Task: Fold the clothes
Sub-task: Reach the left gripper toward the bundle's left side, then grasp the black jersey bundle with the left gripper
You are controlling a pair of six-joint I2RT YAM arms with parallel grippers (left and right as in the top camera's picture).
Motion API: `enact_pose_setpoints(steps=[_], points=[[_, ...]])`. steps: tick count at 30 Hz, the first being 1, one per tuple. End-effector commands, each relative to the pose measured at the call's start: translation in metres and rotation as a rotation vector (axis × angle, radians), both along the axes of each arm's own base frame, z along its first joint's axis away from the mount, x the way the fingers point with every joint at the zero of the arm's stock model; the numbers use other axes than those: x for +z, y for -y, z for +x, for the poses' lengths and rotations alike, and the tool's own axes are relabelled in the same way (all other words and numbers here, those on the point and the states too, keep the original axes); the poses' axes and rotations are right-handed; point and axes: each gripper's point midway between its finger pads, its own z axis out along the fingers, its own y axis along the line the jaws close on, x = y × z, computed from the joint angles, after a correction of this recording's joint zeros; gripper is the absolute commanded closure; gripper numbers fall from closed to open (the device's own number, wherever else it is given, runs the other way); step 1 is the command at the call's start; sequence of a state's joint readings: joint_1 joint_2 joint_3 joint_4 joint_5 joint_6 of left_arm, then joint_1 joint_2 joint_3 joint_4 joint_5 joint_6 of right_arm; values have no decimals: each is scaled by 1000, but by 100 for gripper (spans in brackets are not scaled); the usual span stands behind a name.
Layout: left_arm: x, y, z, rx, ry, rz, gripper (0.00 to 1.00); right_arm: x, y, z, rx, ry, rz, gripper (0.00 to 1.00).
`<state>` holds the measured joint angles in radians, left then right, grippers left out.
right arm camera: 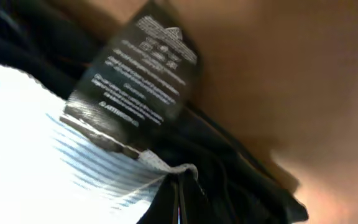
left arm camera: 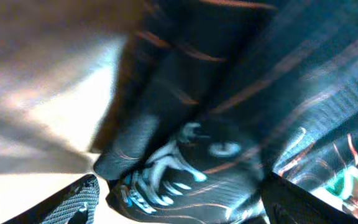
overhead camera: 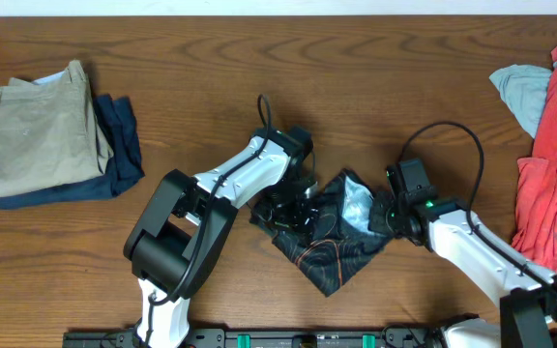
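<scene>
The black cycling jersey (overhead camera: 332,251) with orange contour lines lies bunched in a rough diamond at the table's front centre, its pale lining showing near the top. My left gripper (overhead camera: 293,211) is low on its left part. In the left wrist view the jaws (left arm camera: 179,208) are wide apart with logo-printed jersey fabric (left arm camera: 229,124) between them. My right gripper (overhead camera: 387,217) is at the jersey's right edge. In the right wrist view its fingers (right arm camera: 179,199) are closed together on dark jersey fabric (right arm camera: 241,174) beside the black care label (right arm camera: 135,81).
Folded khaki trousers (overhead camera: 32,130) lie on a navy garment (overhead camera: 114,145) at the far left. A red garment (overhead camera: 554,164) and a pale blue one (overhead camera: 525,92) are heaped at the right edge. The wooden table (overhead camera: 259,58) shows behind.
</scene>
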<state>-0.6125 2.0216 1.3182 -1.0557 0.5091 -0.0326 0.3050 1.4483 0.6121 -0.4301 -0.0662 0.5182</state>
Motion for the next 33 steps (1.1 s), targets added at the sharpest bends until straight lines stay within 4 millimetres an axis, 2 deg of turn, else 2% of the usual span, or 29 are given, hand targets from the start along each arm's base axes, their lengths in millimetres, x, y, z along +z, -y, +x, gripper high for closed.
enact_pose_setpoints(steps=[1,5,8,13,16,18,20,26,33], points=[[6,12,-13,46,-93,-63,15,0,7,13,38,56,-38,99],[10,13,-10,49,-80,-74,14,11,3,27,103,108,-49,99],[18,13,2,63,-39,-93,14,28,1,37,167,144,-68,93],[39,9,45,96,133,-135,14,72,7,47,164,175,-84,87],[53,13,74,121,252,-209,1,94,14,47,141,185,-85,83],[60,19,89,98,319,-282,2,101,17,43,132,186,-82,83],[65,29,96,51,351,-378,2,105,19,36,130,174,-79,83],[50,40,109,43,369,-422,2,107,25,13,133,114,-87,83],[29,65,117,53,322,-553,2,116,25,-6,140,96,-69,82]])
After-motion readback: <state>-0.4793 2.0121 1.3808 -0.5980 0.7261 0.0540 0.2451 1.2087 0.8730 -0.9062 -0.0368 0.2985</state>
